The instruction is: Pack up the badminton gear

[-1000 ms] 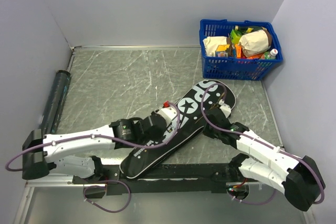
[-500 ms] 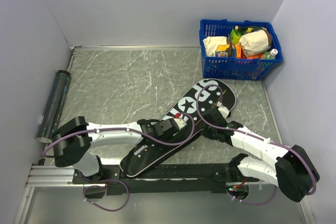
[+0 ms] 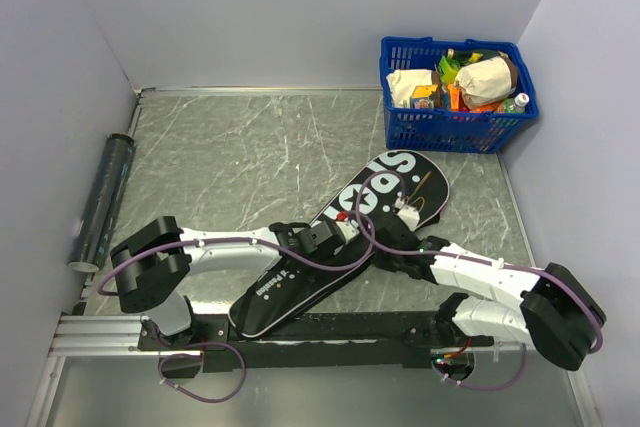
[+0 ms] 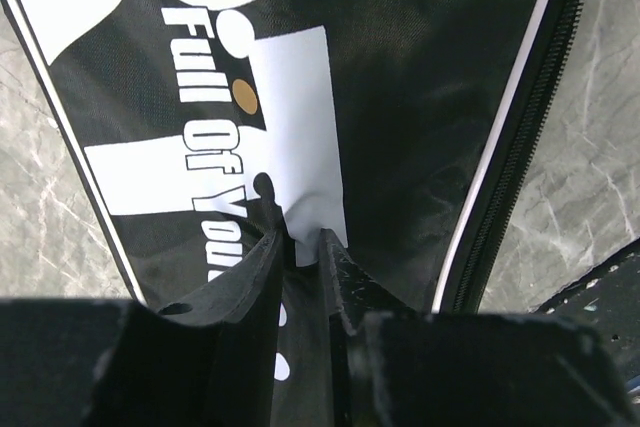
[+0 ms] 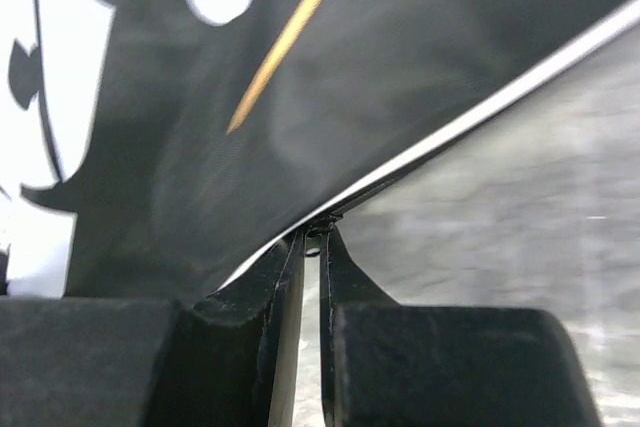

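Observation:
The black racket-shaped bag [image 3: 385, 182] lettered "SPORT" lies slantwise on the table's near half. My left gripper [image 3: 335, 234] rests on its middle, and in the left wrist view this gripper [image 4: 300, 239] is shut on a pinch of the bag's fabric [image 4: 420, 67]. My right gripper [image 3: 398, 209] is at the bag's right edge. In the right wrist view it [image 5: 313, 237] is shut on a small zipper pull at the white-piped edge of the bag [image 5: 200, 97]. The long dark tube [image 3: 100, 202] lies along the left wall. Rackets and shuttlecocks are out of view.
A blue plastic basket [image 3: 400, 127] of groceries stands in the far right corner. The grey marbled table [image 3: 230, 157] is walled on three sides. A black rail [image 3: 330, 327] with the arm bases runs along the near edge. The bag's zipper [image 4: 520, 147] runs down its side.
The left arm has folded back, and its gripper has come down onto the bag. The right gripper has moved left along the bag's edge. More of the lettering shows.

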Available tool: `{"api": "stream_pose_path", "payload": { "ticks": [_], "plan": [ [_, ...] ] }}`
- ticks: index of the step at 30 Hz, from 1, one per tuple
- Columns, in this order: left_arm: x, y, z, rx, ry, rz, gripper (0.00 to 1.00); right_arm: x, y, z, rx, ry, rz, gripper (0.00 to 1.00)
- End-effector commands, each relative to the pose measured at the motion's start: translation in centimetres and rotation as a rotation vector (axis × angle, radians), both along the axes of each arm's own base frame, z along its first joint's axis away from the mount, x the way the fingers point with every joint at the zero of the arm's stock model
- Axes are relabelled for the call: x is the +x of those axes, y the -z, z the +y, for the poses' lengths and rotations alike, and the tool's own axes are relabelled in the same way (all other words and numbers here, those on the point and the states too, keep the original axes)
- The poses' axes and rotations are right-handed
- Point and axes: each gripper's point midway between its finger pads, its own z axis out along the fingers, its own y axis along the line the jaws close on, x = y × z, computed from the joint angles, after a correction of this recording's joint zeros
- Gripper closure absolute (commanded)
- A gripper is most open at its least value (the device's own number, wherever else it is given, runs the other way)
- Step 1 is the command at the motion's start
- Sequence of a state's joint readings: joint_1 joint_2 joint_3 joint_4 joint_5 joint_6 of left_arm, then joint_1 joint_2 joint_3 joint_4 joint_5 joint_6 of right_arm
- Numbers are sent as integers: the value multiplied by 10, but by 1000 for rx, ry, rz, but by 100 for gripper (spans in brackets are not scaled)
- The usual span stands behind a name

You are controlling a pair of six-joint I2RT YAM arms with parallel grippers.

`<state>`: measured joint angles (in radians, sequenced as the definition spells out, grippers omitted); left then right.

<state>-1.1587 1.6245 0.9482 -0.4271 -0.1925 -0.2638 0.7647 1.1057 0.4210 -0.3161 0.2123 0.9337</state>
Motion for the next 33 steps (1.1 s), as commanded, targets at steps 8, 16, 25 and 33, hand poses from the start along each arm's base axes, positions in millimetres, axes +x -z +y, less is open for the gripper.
{"api": "stream_pose_path", "payload": {
  "ticks": [8,16,25,33],
  "plan": [
    [-15,26,-13,-78,18,123,78,-68,-41,155,430,-364,77,100],
    [-12,16,-14,-140,14,116,79,-131,-68,216,671,-581,156,100],
    [-7,7,-14,-180,6,93,79,-176,-78,250,811,-708,227,100],
    [24,-55,-16,-255,-83,-76,72,-135,-62,218,622,-498,124,100]
  ]
}}
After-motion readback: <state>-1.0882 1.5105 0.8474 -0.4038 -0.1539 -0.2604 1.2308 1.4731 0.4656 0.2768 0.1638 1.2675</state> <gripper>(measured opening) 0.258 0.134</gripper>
